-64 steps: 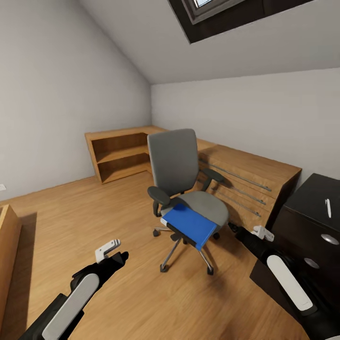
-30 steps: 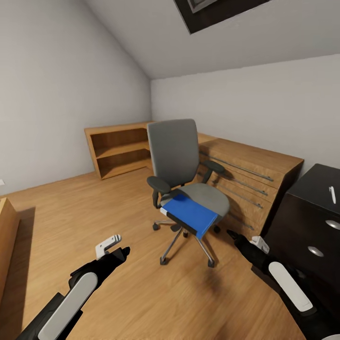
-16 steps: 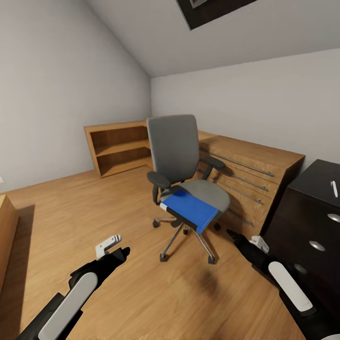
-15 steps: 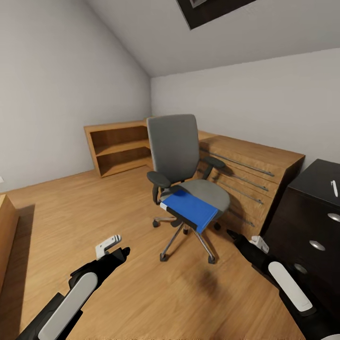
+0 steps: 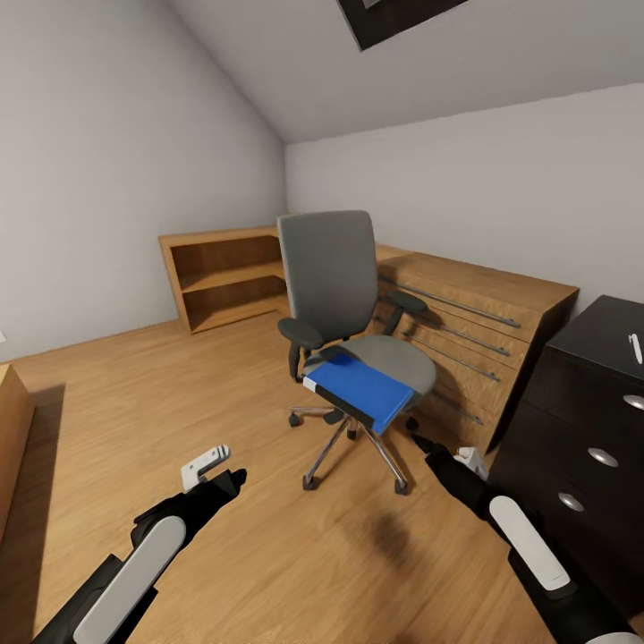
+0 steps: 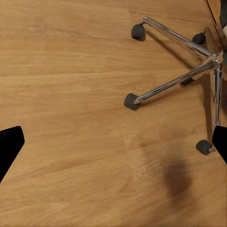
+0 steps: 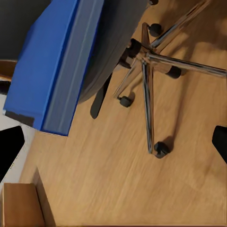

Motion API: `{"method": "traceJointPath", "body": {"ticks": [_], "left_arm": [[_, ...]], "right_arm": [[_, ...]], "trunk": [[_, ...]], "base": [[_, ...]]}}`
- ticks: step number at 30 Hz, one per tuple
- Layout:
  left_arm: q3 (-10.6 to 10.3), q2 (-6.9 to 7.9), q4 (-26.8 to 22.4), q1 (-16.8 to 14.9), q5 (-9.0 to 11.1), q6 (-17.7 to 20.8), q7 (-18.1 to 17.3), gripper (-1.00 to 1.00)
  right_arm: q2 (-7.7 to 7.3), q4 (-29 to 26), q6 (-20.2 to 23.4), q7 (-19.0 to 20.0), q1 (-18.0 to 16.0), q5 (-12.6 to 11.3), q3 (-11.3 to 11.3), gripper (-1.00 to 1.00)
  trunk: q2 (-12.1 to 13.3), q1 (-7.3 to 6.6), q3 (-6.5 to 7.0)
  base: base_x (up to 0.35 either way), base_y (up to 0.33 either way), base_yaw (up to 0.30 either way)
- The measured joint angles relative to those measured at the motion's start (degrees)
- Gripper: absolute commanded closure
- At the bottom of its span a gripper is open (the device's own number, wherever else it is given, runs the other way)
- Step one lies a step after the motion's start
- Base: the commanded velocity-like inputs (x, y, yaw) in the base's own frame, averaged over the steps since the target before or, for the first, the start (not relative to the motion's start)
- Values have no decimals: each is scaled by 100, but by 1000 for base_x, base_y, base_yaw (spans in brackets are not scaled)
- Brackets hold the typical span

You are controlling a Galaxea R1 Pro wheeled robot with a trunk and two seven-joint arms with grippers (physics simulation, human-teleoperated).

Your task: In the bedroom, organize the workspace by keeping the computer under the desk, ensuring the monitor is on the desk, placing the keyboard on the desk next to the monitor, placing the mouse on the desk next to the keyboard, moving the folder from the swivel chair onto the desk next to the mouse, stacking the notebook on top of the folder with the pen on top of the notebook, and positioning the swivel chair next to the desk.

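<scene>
The folder [image 5: 359, 392] is seen lying flat on the seat of the swivel chair [image 5: 338, 295], ahead of the right jaws [image 5: 420, 441] and clear of them. Both the right and the left jaws [image 5: 234, 478] appear spread wide, nothing being held. A pen [image 5: 634, 347] is seen on the black worktop [image 5: 597, 333].

illumination is even, soft and moderately bright; the renders are sharp, with no motion blur. the skylight [image 5: 402, 16] at the ceiling appears dark. a diffuse shadow lies on the wooden floor [image 5: 268, 555] beneath the swivel chair [image 5: 344, 313]. straight edges lean outward toward the head view's borders. no glare is visible.
</scene>
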Motion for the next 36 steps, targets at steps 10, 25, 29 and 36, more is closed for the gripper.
{"method": "traceJointPath", "body": {"ticks": [10,25,29,36], "left_arm": [[-8,-11,51,0,6,30,-11,-100],[-180,-17,136,0,-21,-8,-14,-100],[-268,-20,134,0,-24,-10,-4,-100],[-344,-15,136,0,-26,-9,-3,-100]], "right_arm": [[37,88,770,1163,0,-358,-30,-100],[64,545,1448,1118,0,-1797,-474,-100],[67,549,1446,999,0,-1809,-578,-100],[75,565,1445,940,0,-1811,-595,-100]], "trunk": [[0,0,0],[0,0,0],[0,-1,0],[0,-1,0]], "base": [[0,0,0],[0,0,0],[51,0,0],[137,0,0]]}}
